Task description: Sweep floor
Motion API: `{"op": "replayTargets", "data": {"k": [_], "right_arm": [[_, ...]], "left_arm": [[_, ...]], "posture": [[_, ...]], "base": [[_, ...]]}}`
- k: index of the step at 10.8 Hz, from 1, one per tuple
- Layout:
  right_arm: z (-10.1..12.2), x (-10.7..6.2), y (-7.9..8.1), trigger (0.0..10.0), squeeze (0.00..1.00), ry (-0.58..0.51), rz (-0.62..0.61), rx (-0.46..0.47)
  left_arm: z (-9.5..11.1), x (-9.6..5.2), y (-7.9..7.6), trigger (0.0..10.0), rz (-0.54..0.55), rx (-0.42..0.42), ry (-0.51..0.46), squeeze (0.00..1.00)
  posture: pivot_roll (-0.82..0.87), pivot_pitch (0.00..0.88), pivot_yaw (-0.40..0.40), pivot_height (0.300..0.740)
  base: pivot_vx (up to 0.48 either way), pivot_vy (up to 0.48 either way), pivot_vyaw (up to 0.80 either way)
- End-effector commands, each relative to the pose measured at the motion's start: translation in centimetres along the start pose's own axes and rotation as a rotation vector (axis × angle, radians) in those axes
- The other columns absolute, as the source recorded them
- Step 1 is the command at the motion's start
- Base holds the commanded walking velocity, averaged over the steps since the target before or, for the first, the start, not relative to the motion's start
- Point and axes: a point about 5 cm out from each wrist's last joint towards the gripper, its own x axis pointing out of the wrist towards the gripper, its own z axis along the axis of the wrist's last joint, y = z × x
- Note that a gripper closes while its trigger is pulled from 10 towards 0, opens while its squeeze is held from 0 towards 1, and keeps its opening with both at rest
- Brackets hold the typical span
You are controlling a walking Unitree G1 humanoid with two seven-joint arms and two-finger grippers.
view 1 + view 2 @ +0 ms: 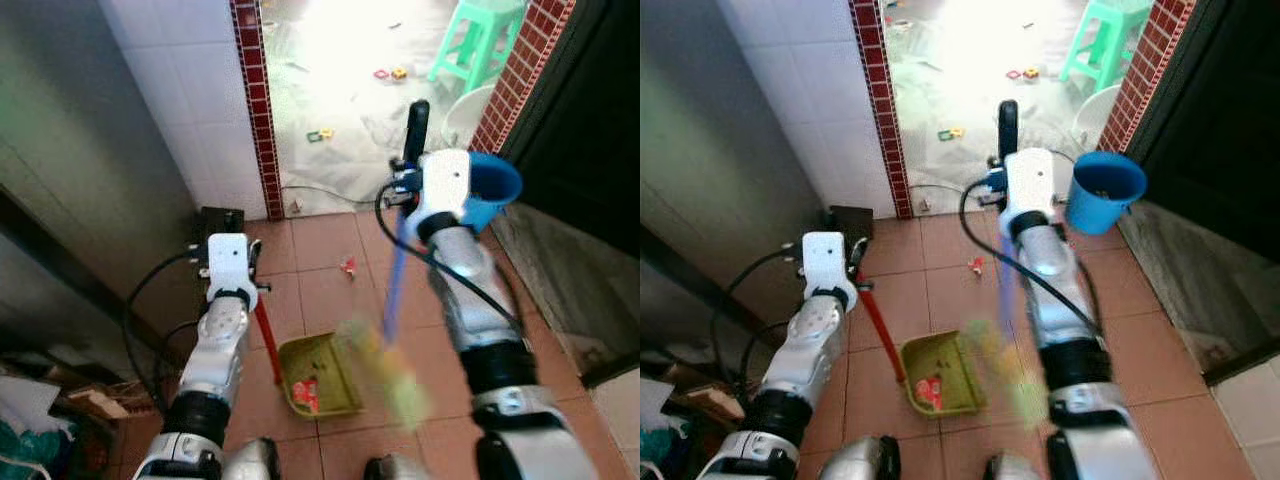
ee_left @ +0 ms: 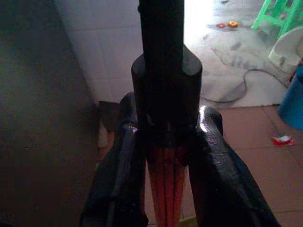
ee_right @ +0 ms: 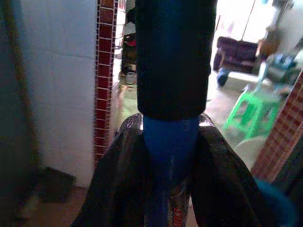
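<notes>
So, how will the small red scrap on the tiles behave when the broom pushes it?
The red scrap looks thin and crumpled like a wrapper, so it is probably very light and may skid or flutter aside. The broom, held by the right gripper, has soft yellow-green bristles that could ride over it. The tiled floor looks smooth, so sliding should be easy.

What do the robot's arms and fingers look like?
Both arms are shiny silver with black bands at the joints. Each ends in a white boxy wrist block, the left arm and the right arm alike. Black cables loop along them. Each gripper has two long, glossy black fingers.
</notes>
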Motion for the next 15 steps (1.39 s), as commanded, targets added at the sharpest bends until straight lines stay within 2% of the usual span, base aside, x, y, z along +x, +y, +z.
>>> {"op": "replayTargets", "data": {"k": [1, 6, 8, 11, 12, 15], "right_arm": [[1.5, 0.3, 0.6, 10.0, 0.0, -0.076, 0.018, 0.008], [0.8, -0.1, 0.6, 10.0, 0.0, -0.079, 0.012, -0.014], [0.6, -0.1, 0.3, 10.0, 0.0, -0.076, -0.009, -0.02], [-0.4, -0.8, -2.2, 10.0, 0.0, -0.045, -0.107, -0.072], [-0.8, -1.4, -2.9, 10.0, 0.0, -0.027, -0.128, -0.08], [-1.8, -2.8, -3.6, 10.0, 0.0, 0.007, -0.144, -0.103]], "left_arm": [[-0.4, -0.2, 0.9, 10.0, 0.037, 0.061, 0.0, 0.0], [-0.4, -0.2, 0.9, 10.0, 0.035, 0.068, -0.006, 0.0], [-0.2, -0.2, 1.0, 10.0, 0.013, 0.069, -0.011, 0.0], [0.0, -1.9, 2.7, 10.0, -0.074, 0.127, -0.018, 0.0], [-0.2, -2.9, 3.5, 10.0, -0.077, 0.129, -0.011, 0.0], [-0.4, -6.3, 4.0, 10.0, -0.092, 0.163, -0.015, 0.0]], "posture": [[-0.02, 0.039, 0.022, 0.74], [-0.02, 0.038, 0.038, 0.74], [-0.02, 0.037, 0.039, 0.74], [-0.01, 0.036, 0.046, 0.74], [0.0, 0.038, 0.05, 0.74], [0.0, 0.039, 0.04, 0.74]], "base": [[0.0, -0.322, 0.8], [0.0, -0.334, 0.78], [0.0, 0.0, 0.0], [0.0, 0.0, 0.0], [0.0, 0.0, 0.0], [0.0, 0.0, 0.0]]}}
